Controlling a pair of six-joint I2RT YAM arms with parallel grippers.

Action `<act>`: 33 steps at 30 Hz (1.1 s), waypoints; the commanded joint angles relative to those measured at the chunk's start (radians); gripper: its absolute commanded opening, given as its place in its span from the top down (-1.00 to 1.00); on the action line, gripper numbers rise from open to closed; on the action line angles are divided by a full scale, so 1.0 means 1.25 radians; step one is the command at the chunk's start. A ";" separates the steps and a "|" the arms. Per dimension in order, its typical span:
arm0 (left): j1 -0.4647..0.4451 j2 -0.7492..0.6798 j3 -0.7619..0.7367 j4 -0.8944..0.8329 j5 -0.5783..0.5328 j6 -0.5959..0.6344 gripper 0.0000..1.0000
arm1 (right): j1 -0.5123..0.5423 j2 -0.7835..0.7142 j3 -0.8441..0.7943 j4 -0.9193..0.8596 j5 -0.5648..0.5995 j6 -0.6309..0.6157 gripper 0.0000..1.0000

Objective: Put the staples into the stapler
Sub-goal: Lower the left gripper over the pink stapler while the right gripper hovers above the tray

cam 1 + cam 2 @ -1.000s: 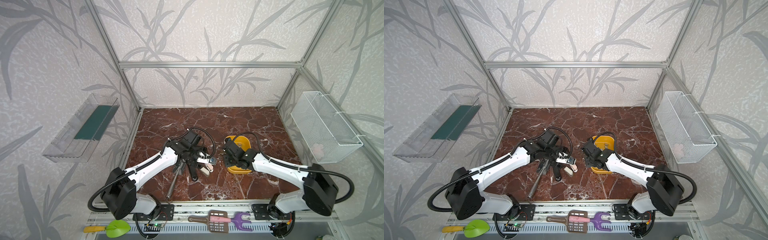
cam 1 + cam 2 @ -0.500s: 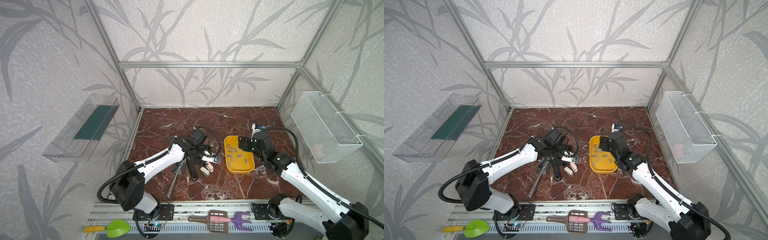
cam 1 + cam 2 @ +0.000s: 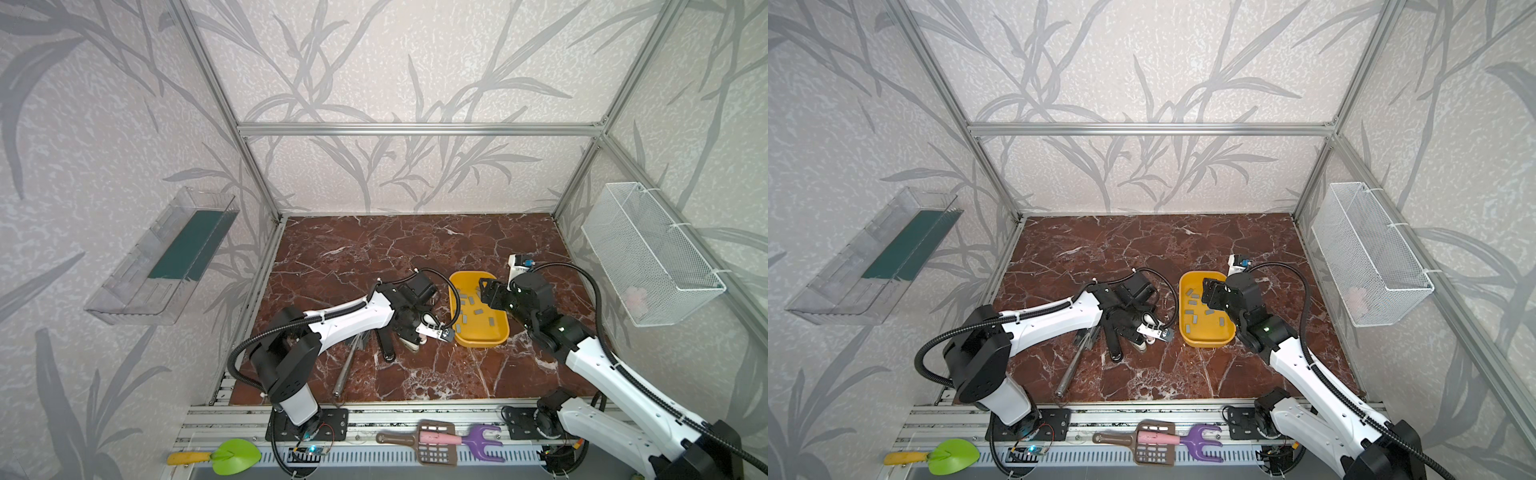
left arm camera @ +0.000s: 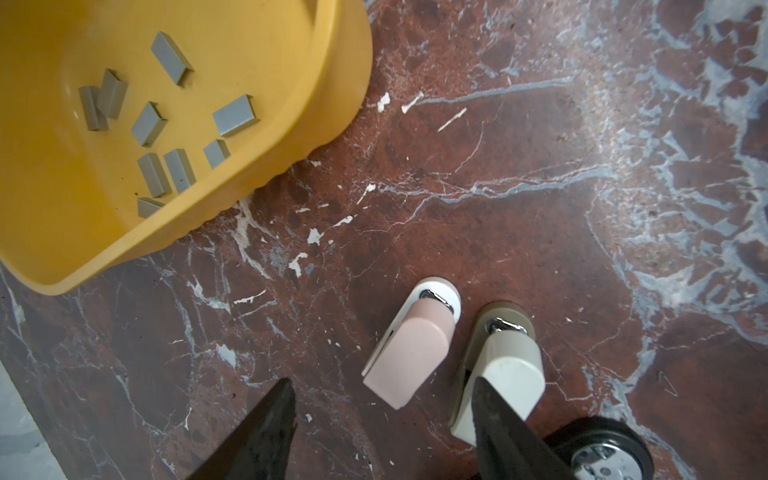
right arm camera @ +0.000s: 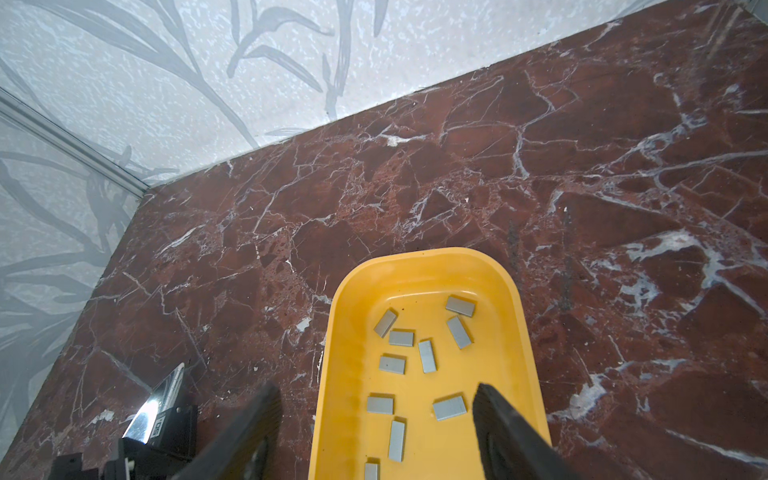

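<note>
Several grey staples (image 3: 473,309) (image 5: 428,355) lie loose in a yellow tray (image 3: 482,344) (image 5: 415,254). My right gripper (image 5: 376,395) (image 3: 486,291) hangs open over the tray, one finger above its floor and one outside its rim, holding nothing. Left of the tray a pink stapler (image 4: 409,349) and a cream stapler (image 4: 505,370) lie side by side on the marble. My left gripper (image 4: 382,388) (image 3: 1129,328) stands open just above them, empty. The pink stapler's near end sits between its fingers, and one finger (image 4: 498,424) overlaps the cream one.
A black stapler (image 3: 1113,345) and a long metal bar (image 3: 1073,365) lie beside the left gripper. A wire basket (image 3: 648,266) hangs on the right wall and a clear shelf (image 3: 166,257) on the left wall. Toy garden tools (image 3: 436,440) rest on the front rail.
My right arm has pulled back from across the tray's near side to its far right end, and its jaws have opened wider. My left gripper has shifted slightly toward the tray.
</note>
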 commanded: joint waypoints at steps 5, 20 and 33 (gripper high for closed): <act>-0.006 0.046 0.063 -0.028 -0.067 -0.020 -0.28 | 0.000 -0.011 0.016 0.011 -0.009 -0.005 -0.47; -0.021 0.088 0.086 -0.095 -0.062 0.005 -0.27 | -0.001 -0.021 0.016 0.008 -0.014 -0.004 -0.47; -0.032 0.163 0.137 -0.140 -0.084 -0.009 -0.16 | 0.000 -0.020 0.017 0.006 -0.014 -0.003 -0.48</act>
